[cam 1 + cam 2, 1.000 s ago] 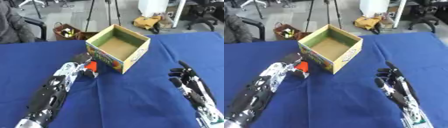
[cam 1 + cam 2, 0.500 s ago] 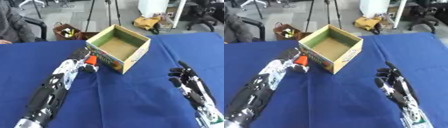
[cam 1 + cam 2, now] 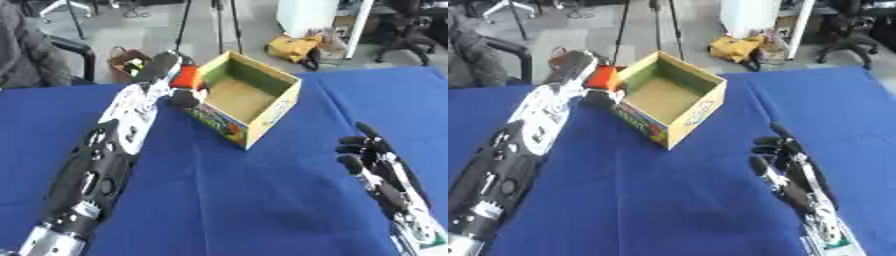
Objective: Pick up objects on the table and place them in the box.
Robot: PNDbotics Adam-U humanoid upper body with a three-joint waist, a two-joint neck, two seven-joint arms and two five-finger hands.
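left hand (image 3: 171,75) curled round red-orange object (image 3: 187,77), raised beside box's left rim | box (image 3: 248,100) on blue bench (image 3: 219,200), seemingly empty | object judged not yet dropped in | right hand (image 3: 378,167) idle lower right, fingers relaxed and apart

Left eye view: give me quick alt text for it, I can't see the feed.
The left hand holds a red object at the near-left rim of the open cardboard box on the blue table. The right hand rests open at lower right.
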